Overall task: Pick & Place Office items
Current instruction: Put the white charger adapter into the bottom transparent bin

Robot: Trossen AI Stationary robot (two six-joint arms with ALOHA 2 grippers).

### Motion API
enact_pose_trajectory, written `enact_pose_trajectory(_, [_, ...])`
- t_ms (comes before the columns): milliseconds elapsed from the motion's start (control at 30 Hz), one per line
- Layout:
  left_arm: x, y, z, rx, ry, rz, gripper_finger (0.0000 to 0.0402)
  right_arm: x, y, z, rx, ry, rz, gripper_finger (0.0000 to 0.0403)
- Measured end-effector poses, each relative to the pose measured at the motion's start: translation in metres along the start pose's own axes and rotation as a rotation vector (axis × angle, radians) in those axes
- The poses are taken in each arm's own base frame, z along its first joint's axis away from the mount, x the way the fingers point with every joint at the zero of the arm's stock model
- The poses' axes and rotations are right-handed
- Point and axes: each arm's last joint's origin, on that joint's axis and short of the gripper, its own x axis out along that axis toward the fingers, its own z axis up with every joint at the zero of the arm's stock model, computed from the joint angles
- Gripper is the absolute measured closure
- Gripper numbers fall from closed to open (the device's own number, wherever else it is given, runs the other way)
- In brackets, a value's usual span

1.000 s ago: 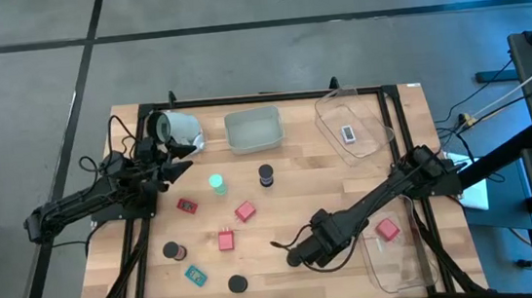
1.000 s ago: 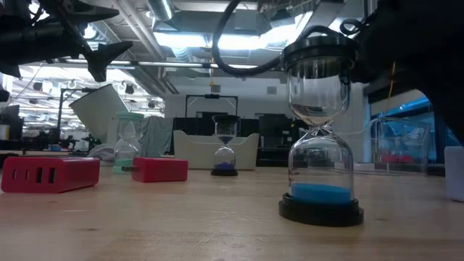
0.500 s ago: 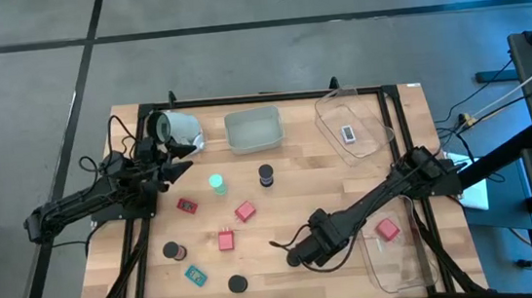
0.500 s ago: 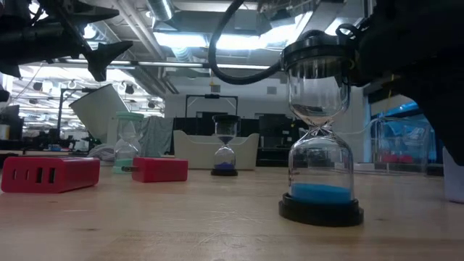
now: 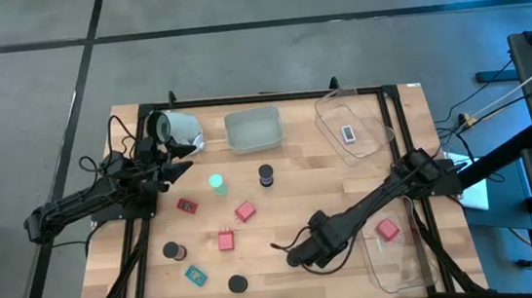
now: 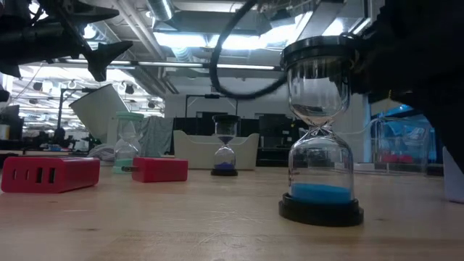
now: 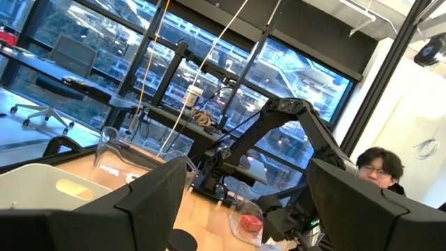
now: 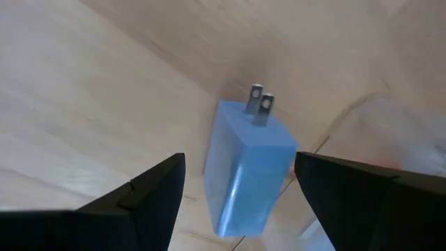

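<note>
My right gripper (image 8: 239,160) is open and hangs low over the table's near middle (image 5: 294,257). One finger stands on either side of a pale blue plug adapter (image 8: 247,174) without touching it. The adapter lies on the wood with its two prongs pointing away. Its edge shows at the low view's right (image 6: 454,177). Three red blocks (image 5: 186,206) (image 5: 245,211) (image 5: 226,239), a green hourglass (image 5: 216,183), black-capped hourglasses (image 5: 266,175) (image 6: 321,138) and a teal piece (image 5: 196,275) rest on the table. My left gripper (image 5: 177,162) is open and raised at the left.
A white cup (image 5: 181,128) lies on its side at the far left. A grey tray (image 5: 253,131) sits at the far middle. One clear tray (image 5: 375,138) holds a small white piece, and another (image 5: 404,263) at the near right holds a red block (image 5: 387,228). A person shows beyond the table (image 7: 376,167).
My right gripper has sunk a little over the pale blue adapter, and its cable has swung. The adapter and the other items have stayed where they were.
</note>
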Motion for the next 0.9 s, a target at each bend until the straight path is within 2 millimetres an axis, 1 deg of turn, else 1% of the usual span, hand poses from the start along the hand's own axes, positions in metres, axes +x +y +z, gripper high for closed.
enact_pose_trajectory(200, [0.0, 0.0, 0.0, 0.0, 0.0, 0.0, 0.0105, 0.0031, 0.0012, 0.0008, -0.01, -0.011, -0.011, 0.0129])
enact_pose_trajectory(300, [0.0, 0.0, 0.0, 0.001, -0.001, 0.0, 0.0105, 0.0031, 0.0012, 0.0011, -0.018, -0.018, -0.012, 0.014])
enact_pose_trajectory(433, [0.0, 0.0, 0.0001, 0.0, -0.001, 0.0, 0.0105, 0.0031, 0.0012, 0.0011, -0.022, -0.019, -0.013, 0.0179])
enact_pose_trajectory(667, [0.0, 0.0, 0.0001, 0.0, -0.001, 0.0, 0.0105, 0.0025, 0.001, 0.001, -0.023, -0.02, -0.014, 0.0277])
enact_pose_trajectory(833, [0.0, 0.0, 0.0, -0.001, -0.001, 0.0, 0.0105, 0.0009, 0.0, 0.0004, -0.032, -0.009, -0.013, 0.028])
enact_pose_trajectory(900, [0.0, 0.0, 0.0, -0.005, 0.0, 0.0, 0.0105, -0.0048, -0.0023, -0.0008, -0.035, -0.006, -0.019, 0.028])
